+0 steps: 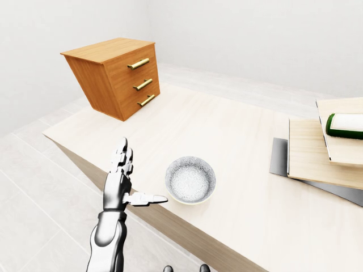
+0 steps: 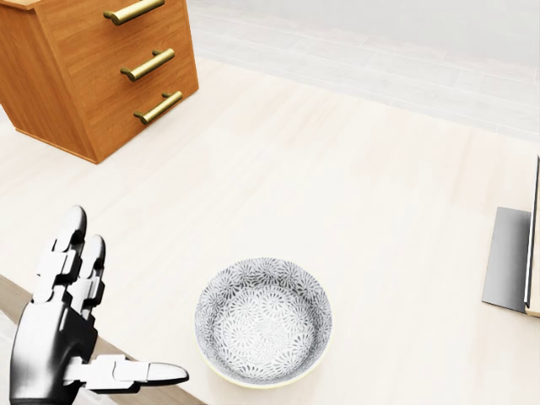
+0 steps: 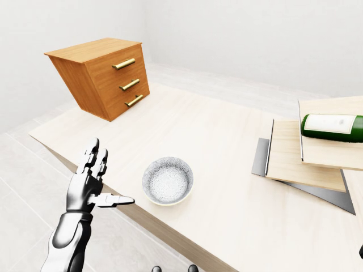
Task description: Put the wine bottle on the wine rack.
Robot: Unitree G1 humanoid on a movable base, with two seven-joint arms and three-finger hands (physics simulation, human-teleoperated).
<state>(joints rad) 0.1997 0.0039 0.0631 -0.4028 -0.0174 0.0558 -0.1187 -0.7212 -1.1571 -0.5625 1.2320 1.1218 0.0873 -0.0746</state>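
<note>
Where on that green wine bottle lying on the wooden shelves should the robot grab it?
Probably round the labelled body of the wine bottle, coming from above. It lies on its side on the top board of the wine rack, so its rounded upper side is bare. The neck is out of view.

No words, brands or numbers can be read anywhere. The wine bottle (image 3: 332, 128), lying near the counter's (image 3: 221, 147) right edge, bears a pale label, but it shows blank at this size.

wine bottle (image 3: 333, 127) cropped at right edge
</note>
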